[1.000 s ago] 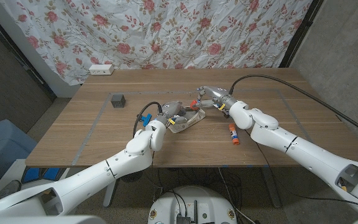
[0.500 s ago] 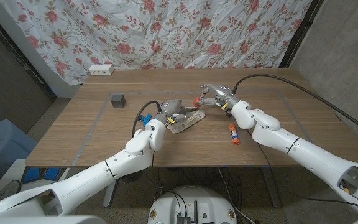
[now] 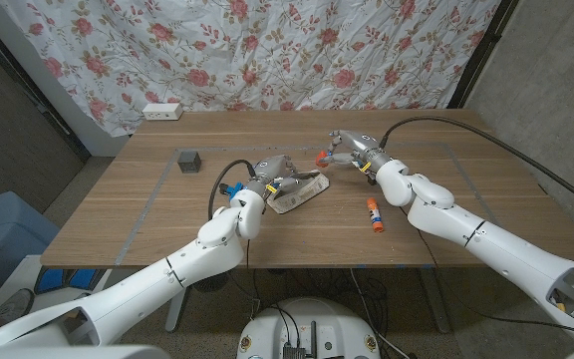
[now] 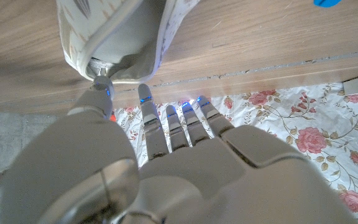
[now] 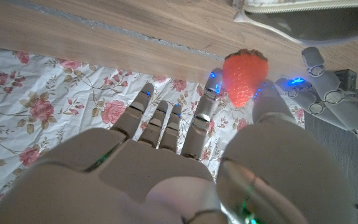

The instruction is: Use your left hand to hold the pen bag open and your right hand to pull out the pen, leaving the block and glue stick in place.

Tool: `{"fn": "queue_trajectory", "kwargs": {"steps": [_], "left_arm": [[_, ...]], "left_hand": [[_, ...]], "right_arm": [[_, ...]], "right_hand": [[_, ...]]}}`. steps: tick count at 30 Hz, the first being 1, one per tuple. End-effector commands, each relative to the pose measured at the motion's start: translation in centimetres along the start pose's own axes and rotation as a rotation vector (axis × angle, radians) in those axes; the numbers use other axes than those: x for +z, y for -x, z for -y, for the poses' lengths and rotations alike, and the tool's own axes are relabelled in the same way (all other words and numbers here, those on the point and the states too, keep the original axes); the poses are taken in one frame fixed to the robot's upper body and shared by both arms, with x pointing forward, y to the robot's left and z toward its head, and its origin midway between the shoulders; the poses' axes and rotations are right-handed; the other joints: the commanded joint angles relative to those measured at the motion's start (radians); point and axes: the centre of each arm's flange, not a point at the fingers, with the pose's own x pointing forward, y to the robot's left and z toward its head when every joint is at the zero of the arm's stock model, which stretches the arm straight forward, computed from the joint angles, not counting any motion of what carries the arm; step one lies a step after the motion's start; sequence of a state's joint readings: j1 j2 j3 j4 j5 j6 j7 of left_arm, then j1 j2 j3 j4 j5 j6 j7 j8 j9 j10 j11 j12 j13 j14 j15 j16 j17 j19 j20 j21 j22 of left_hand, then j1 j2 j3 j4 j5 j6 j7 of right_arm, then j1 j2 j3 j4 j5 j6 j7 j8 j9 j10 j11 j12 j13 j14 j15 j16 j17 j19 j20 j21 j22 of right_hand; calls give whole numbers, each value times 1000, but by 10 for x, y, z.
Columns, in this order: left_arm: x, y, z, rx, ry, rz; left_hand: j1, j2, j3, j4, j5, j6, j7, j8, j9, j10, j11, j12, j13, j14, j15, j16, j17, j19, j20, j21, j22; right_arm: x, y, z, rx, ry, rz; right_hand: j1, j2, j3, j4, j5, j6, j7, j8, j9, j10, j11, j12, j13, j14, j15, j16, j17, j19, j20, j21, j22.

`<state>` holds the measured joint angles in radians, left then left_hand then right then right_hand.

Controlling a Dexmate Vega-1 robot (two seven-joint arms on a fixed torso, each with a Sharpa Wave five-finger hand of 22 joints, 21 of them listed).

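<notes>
The pen bag [image 3: 299, 190], a pale pouch, lies near the middle of the desk [image 3: 147, 209], its mouth turned toward the left robot hand [image 3: 269, 176]. In the left wrist view the bag's pale fabric edge [image 4: 114, 37] lies against the tips of that hand's thumb and forefinger, which are apart at the rim of the opening; the remaining fingers [image 4: 188, 121] stretch out straight alongside. What lies inside the bag cannot be made out.

Just beyond the bag's far end, the right robot hand [image 3: 345, 148] is raised above the desk and pinches a small red strawberry-shaped object [image 3: 322, 157] between thumb and finger; the right wrist view shows this red piece [image 5: 243, 77] with a leafy top, clamped at the fingertips, the other fingers [image 5: 166, 121] extended. The same view shows the left robot hand's fingers [image 5: 328, 99] close by, near the bag's rim [image 5: 303, 7].

On the desk to the robot's right of the bag, apart from it, lies a stick with an orange cap and white body [image 3: 374, 214]. A dark block [image 3: 188, 161] stands well apart on the robot's left side. A white power strip [image 3: 162, 111] sits at the far edge, in front of a floral curtain [image 3: 297, 50].

Both arms reach in from the near corners, forearms angled inward toward the bag.
</notes>
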<state>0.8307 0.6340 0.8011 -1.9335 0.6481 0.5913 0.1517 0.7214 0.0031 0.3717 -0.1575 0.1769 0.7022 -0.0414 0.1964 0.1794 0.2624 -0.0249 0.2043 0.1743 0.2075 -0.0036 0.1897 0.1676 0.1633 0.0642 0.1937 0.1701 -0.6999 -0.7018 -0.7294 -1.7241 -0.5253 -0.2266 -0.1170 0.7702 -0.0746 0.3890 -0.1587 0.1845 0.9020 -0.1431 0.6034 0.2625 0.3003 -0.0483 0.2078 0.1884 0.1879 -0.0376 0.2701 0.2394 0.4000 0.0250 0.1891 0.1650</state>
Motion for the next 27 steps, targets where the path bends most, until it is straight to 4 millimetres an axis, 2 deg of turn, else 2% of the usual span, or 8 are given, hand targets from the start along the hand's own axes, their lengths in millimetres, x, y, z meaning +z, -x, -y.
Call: {"fn": "queue_trajectory", "kwargs": {"steps": [1, 8, 14, 27], "left_arm": [[-5, -2, -9, 23, 81, 26], [-13, -4, -13, 42, 169, 60], [-18, -6, -15, 46, 195, 94], [-44, -8, -23, 58, 293, 79]], "left_hand": [[-4, 16, 8, 2, -3, -30, -10, -13, 4, -5, 1, -5, 4, 2, 6, -5, 3, -6, -2, -2, 2], [-20, 17, 1, 8, -5, -51, -13, -19, 4, -11, 3, -9, 5, -4, 6, -8, 4, -9, -6, -3, 2], [-60, 23, -13, 25, -6, -99, -23, -28, 4, -23, 6, -13, 5, -10, 8, -8, 6, -13, -13, -4, 3], [-88, 30, -21, 31, -5, -142, -15, -29, 4, -37, 12, -17, 5, -26, 14, -12, 5, -18, -19, -5, 3]], "right_arm": [[-14, 4, 9, -27, -4, -29], [-25, 6, 13, -36, -13, -44], [-37, 8, 16, -43, -21, -58], [-60, 12, 21, -63, -25, -96]], "right_hand": [[4, 14, -3, 2, 3, 10, -1, 6, 4, 9, -3, 0, 4, 6, 5, 4, 2, 6, 1, 1, 2], [7, 13, -4, 1, 2, 7, -7, 6, 4, 10, -4, -1, 4, 6, 3, 3, 2, 5, 2, 0, 2], [9, 12, -4, -1, 3, 7, -6, 8, 5, 10, -6, -2, 4, 6, 3, 3, 2, 5, 2, -1, 2], [12, 12, -6, -1, 3, 4, -7, 10, 7, 12, -5, -4, 4, 7, 2, 3, 2, 5, 2, -1, 2]]}}
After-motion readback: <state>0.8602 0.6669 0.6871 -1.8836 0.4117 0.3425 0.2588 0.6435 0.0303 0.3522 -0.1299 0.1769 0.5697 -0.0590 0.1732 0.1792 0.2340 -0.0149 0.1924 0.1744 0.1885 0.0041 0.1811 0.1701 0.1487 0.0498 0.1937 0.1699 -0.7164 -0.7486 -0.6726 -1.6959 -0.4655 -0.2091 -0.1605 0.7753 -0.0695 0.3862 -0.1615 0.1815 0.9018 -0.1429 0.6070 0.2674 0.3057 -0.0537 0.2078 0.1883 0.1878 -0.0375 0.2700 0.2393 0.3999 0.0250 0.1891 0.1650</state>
